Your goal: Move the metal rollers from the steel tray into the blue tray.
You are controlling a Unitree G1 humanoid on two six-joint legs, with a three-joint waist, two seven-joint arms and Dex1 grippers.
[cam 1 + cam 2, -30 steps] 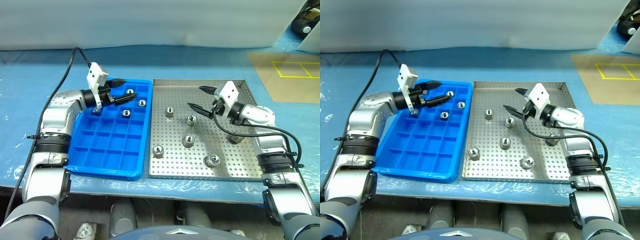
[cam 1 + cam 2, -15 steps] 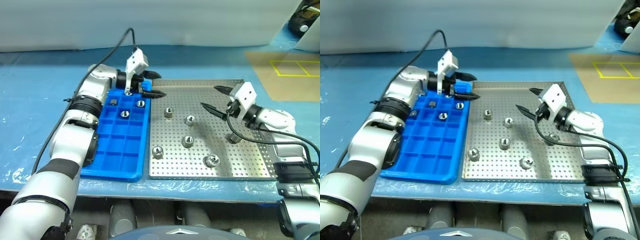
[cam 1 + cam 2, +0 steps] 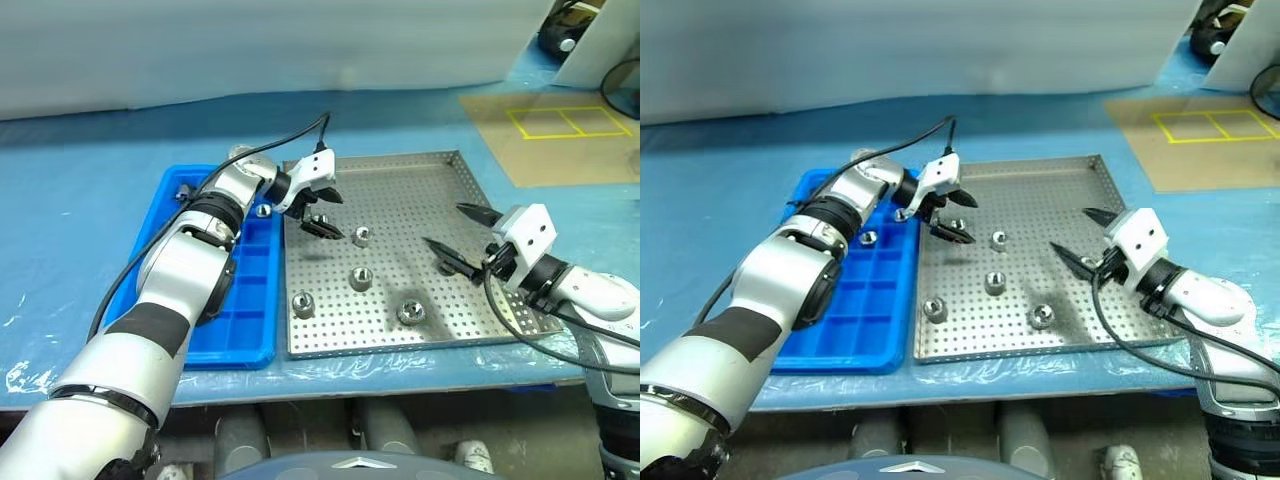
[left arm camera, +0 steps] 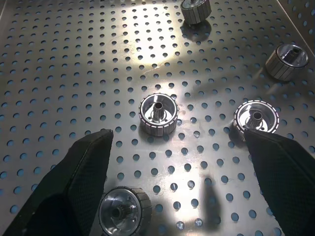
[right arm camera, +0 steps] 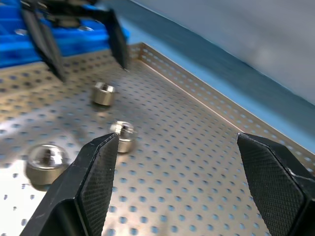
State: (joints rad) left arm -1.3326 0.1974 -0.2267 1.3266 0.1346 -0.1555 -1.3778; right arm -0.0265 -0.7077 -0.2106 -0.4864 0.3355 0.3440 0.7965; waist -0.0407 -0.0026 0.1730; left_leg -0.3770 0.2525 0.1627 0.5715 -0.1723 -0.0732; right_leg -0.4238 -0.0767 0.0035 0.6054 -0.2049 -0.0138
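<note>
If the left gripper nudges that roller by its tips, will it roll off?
Probably not: the roller stands on its flat end on the steel tray, so it would likely slide. Its shiny metal looks stiff, slippery and heavy for its size.

Blue tray point(image 3: 255, 300), perforated silver steel tray point(image 3: 420, 200)

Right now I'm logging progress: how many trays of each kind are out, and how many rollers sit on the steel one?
Large square perforated steel tray: 1
Bright blue plastic tray with square compartments: 1
Small shiny metal rollers on the steel tray: 5 in the left wrist view; more may be hidden
Total: 7
</note>
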